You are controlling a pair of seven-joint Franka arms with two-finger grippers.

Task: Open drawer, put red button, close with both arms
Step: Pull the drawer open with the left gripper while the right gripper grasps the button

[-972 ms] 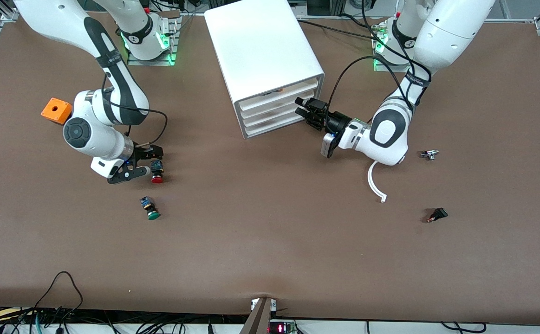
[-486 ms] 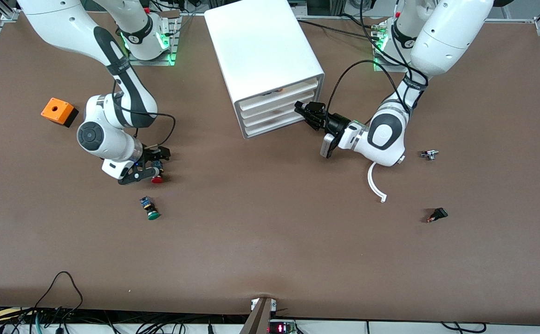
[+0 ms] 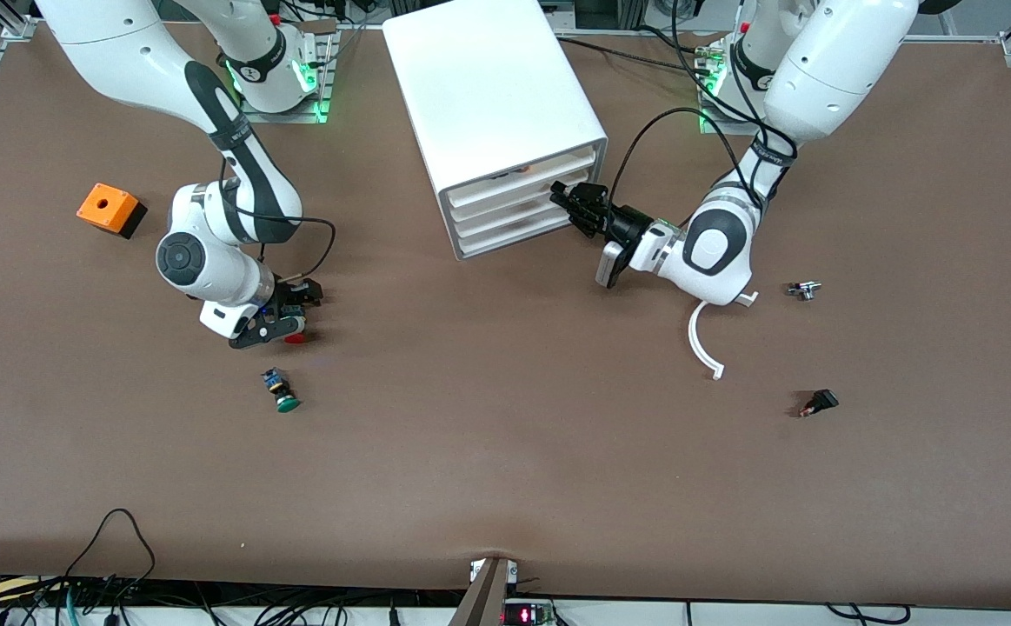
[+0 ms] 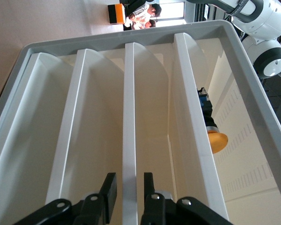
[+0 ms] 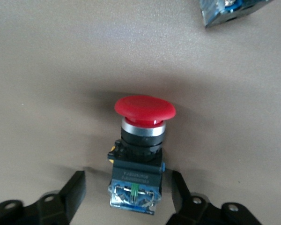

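Right end effector (image 3: pixel 289 315) lowered, fingers straddling red button (image 5: pixel 141 140), ungripped; left end effector (image 4: pixel 127 186) straddling drawer (image 4: pixel 130 117) front.

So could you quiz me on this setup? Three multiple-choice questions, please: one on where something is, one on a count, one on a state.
1. Where is the left tool?
A. Resting on the cabinet's top
B. At the drawer fronts of the cabinet
C. Hanging high above the cabinet

2. How many drawers does the cabinet have?
A. Two
B. Six
C. Four

3. What is the right tool doing with the red button?
A. It is open, with one finger on each side of the button's body
B. It is shut on the button and holding it up in the air
C. It is parked well away from it

Answers:
1 B: the front view shows it against the drawer fronts.
2 C: four stacked fronts show.
3 A: the right wrist view shows gaps on both sides.
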